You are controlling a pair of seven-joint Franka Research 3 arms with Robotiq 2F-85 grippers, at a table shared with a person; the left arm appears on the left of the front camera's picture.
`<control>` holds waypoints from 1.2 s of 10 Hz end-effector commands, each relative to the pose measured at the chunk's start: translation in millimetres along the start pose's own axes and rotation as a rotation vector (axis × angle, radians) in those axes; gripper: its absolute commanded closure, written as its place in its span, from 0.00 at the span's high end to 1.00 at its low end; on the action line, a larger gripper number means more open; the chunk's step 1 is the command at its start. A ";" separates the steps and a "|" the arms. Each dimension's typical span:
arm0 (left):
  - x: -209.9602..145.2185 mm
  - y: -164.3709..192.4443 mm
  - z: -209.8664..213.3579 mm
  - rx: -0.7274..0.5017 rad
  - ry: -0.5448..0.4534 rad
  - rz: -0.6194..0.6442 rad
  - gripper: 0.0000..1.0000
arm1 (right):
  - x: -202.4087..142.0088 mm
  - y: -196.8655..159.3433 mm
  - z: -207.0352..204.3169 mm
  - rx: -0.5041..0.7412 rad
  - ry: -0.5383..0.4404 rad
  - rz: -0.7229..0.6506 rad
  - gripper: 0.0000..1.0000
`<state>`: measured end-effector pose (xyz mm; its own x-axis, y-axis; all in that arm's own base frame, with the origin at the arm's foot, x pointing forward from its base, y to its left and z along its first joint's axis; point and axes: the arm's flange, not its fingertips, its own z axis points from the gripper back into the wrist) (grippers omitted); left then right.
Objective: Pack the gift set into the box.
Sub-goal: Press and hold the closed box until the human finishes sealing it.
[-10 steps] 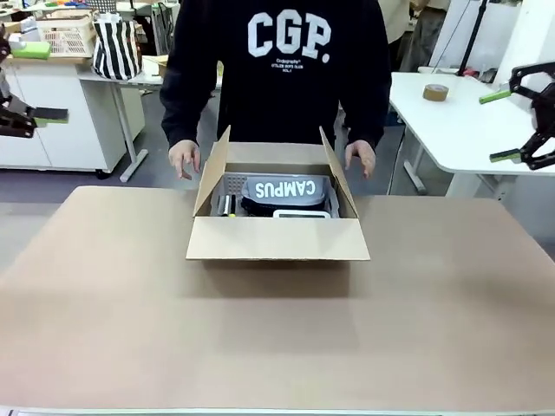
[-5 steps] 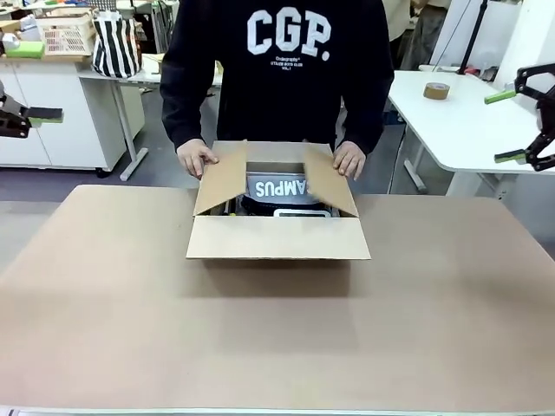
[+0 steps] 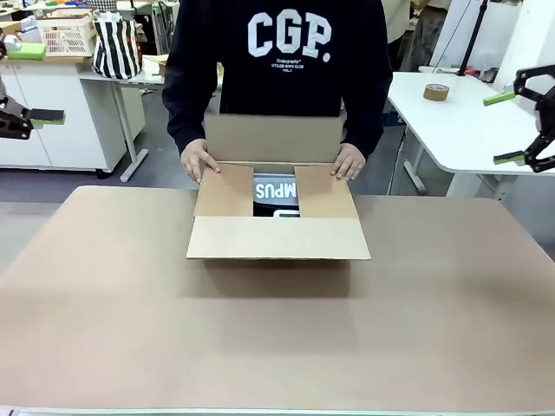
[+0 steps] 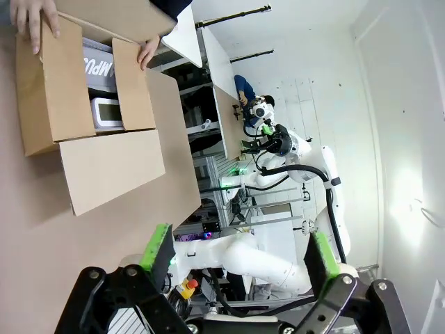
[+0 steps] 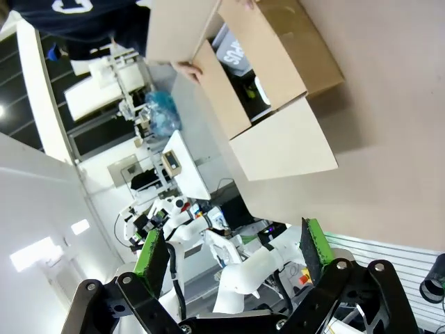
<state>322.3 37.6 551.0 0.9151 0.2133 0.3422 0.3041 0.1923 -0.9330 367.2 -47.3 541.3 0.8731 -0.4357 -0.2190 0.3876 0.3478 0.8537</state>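
Worktop [image 3: 277,347] scene: a person's hands [image 3: 198,162] pin the box [image 3: 277,238] side flaps [image 3: 227,191], best kept flat for the far flap [image 3: 273,139]; left tool [image 4: 240,250], right tool [image 5: 229,249] both spread apart.

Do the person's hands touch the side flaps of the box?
Touching. The front view shows it: one hand rests on one folded side flap of the box, the other hand on the other flap.

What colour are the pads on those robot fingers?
Bright green pads on black fingers, clearest in the right wrist view.
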 end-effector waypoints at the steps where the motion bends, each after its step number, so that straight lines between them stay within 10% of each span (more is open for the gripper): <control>1: 0.1 -0.7 -0.8 -0.020 -0.003 -0.015 1.00 | 1.2 -0.3 1.5 -0.004 0.005 0.027 1.00; 12: 0.1 -0.7 -0.8 -0.020 -0.003 -0.015 1.00 | 1.2 -0.3 1.5 -0.004 0.005 0.027 1.00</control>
<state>322.3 37.6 551.0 0.9152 0.2131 0.3422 0.3042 0.1920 -0.9331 367.1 -47.4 541.3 0.8733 -0.4353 -0.2190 0.3874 0.3478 0.8538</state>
